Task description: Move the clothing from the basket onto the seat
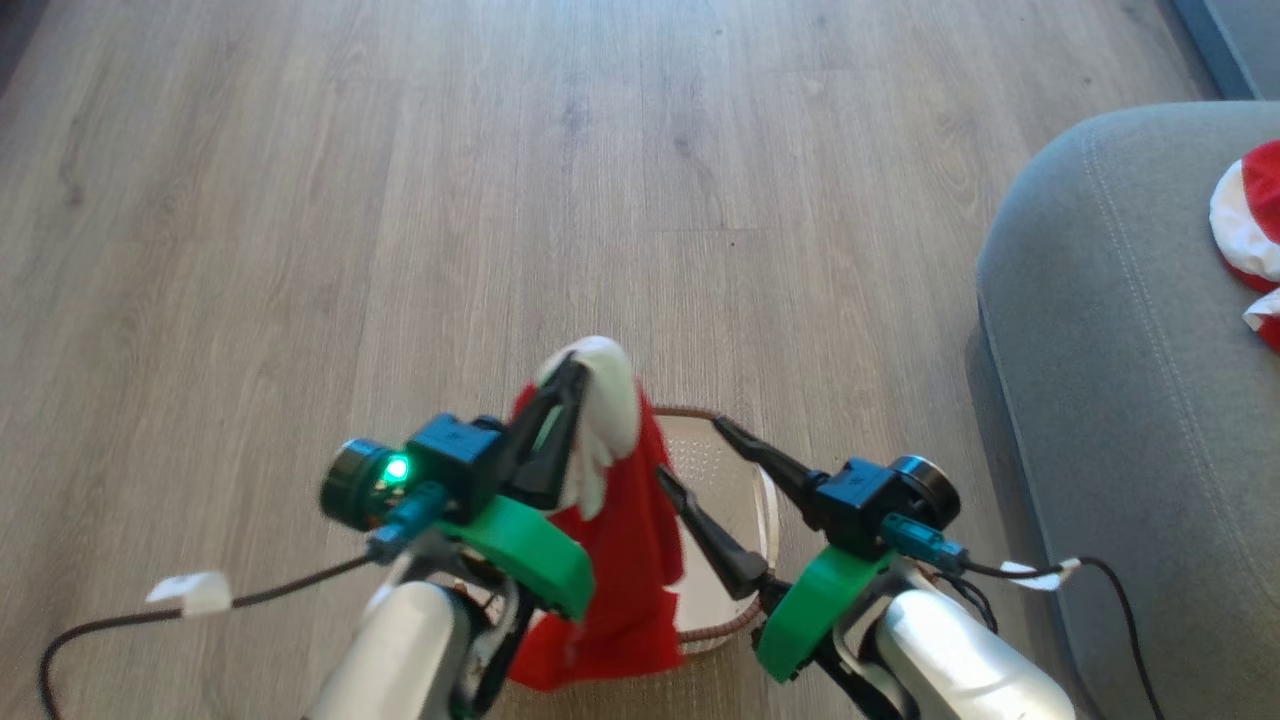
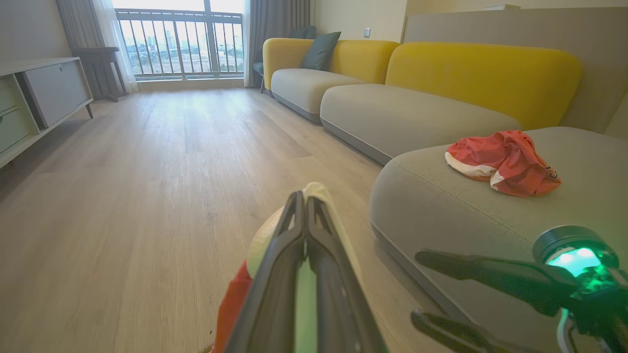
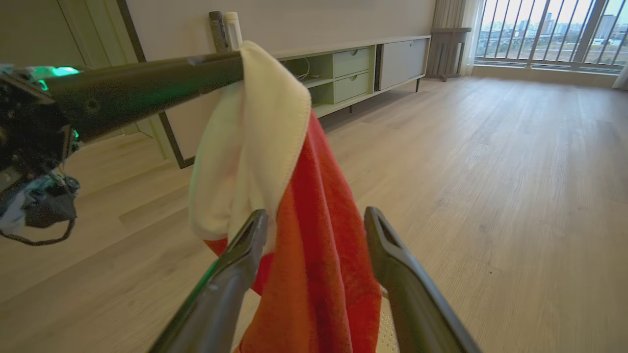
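Left gripper (image 1: pixel 575 368): jaws pressed together on the white trim of a red garment (image 1: pixel 632 540), held up at centre-bottom of the head view over the left side of the basket (image 1: pixel 742 622). Right gripper (image 1: pixel 692 450): jaws apart, empty, just beside the cloth.

Garment looks light, limp and not fragile. I judge the doubled white trim the surest hold. Long axis hangs vertical, white end up, red tail down.

Seat (image 1: pixel 1100 400) at right edge, well apart, with a red-and-white piece (image 1: pixel 1245 225) lying on it.
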Robot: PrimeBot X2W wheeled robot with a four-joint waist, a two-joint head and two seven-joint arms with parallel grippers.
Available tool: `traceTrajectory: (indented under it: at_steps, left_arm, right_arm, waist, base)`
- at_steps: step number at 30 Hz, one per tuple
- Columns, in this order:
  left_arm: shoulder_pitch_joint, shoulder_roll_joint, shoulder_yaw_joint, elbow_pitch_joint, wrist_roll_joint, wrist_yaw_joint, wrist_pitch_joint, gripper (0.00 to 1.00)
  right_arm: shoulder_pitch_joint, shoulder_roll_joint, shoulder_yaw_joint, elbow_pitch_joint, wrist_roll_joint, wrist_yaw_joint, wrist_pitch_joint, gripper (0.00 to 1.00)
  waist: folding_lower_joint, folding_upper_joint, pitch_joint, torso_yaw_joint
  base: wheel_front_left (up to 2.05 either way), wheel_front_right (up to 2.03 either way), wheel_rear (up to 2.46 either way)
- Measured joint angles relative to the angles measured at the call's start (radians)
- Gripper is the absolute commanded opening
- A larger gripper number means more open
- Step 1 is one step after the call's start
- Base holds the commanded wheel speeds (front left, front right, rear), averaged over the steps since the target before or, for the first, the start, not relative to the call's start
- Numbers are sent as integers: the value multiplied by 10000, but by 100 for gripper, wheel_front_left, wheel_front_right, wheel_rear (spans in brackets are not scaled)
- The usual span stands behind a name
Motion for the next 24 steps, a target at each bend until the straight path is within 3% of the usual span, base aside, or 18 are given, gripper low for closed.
traceTrajectory:
  at_steps: [11,12,13,14,21,24]
  left_arm:
    - [-182,-56,-1582,-236,-153,-236,265,0]
    - [-183,-56,-1639,-307,-253,-255,268,0]
    - [-183,-56,-1697,-384,-336,-251,290,0]
    - [-185,-56,-1758,-447,-378,-244,341,0]
    - [-185,-58,-1891,-604,-474,-77,353,0]
    - [-185,-46,-1835,-522,-546,-56,257,45]
  right_arm:
    - [-825,-416,660,418,416,0,0,100]
    - [-858,-460,658,497,451,0,0,82]
    - [-873,-491,688,594,546,0,0,12]
    - [-873,-502,740,669,675,0,0,0]
    - [-873,-629,800,669,1168,0,0,0]
    - [-874,-692,616,621,1204,0,0,0]
  waist:
    - [0,0,-43,114]
    - [0,0,-46,120]
    - [0,0,-53,131]
    - [0,0,-61,141]
    - [0,0,-11,96]
    - [1,0,21,0]
  base:
    - [0,0,0]
    - [0,0,0]
    - [0,0,0]
    - [0,0,0]
    - [0,0,0]
    - [0,0,0]
